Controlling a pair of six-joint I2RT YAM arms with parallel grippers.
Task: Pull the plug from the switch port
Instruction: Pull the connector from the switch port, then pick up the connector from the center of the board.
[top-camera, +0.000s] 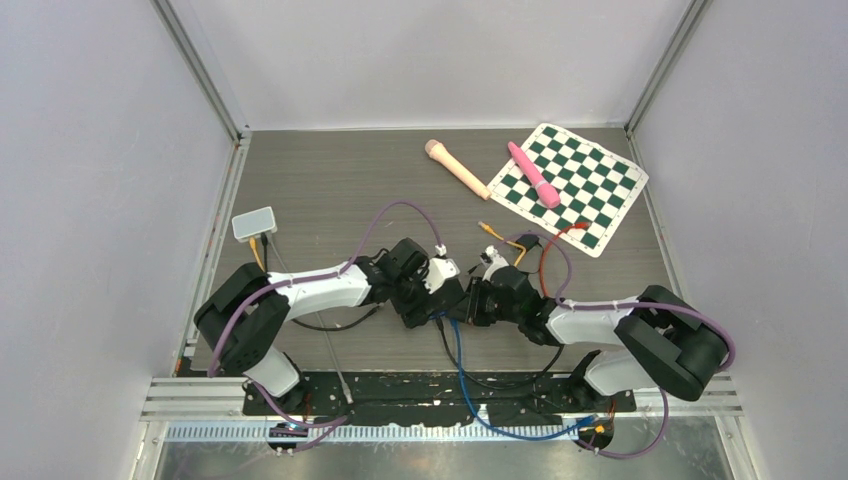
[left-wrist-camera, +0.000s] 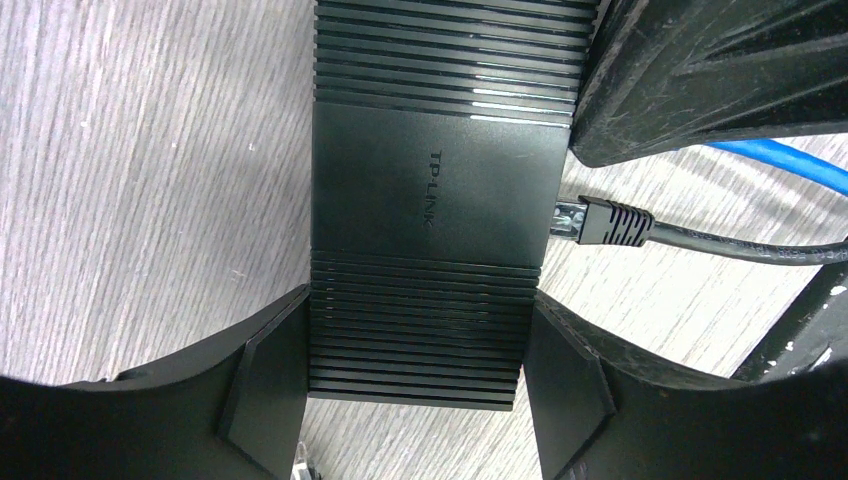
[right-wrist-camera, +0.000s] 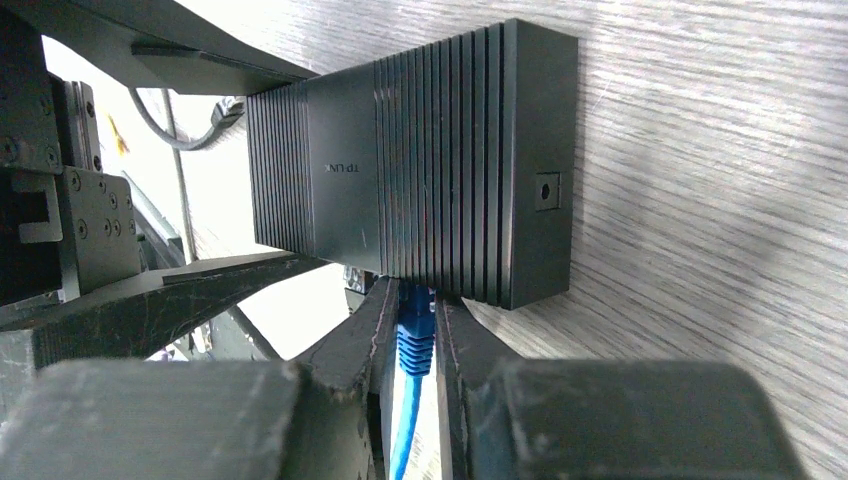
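The switch (left-wrist-camera: 430, 200) is a black ribbed TP-LINK box lying flat on the wood-grain table. My left gripper (left-wrist-camera: 415, 370) is shut across the box's near end, one pad (left-wrist-camera: 270, 390) on each long side. A blue plug (right-wrist-camera: 414, 340) with a blue cable sits in a port on the switch's (right-wrist-camera: 440, 160) lower side. My right gripper (right-wrist-camera: 415, 296) is shut on this plug, with both fingers pressed flat against it right at the port. In the top view the two grippers meet at the table's middle (top-camera: 455, 295) and cover most of the switch.
A second, black plug (left-wrist-camera: 610, 222) with a black cable sits in a neighbouring port. A green-and-white checkered mat (top-camera: 585, 195), a pink stick (top-camera: 533, 173) and a beige stick (top-camera: 457, 168) lie at the back right. A small white box (top-camera: 254, 223) sits at the left. Loose cables (top-camera: 555, 250) lie behind the right arm.
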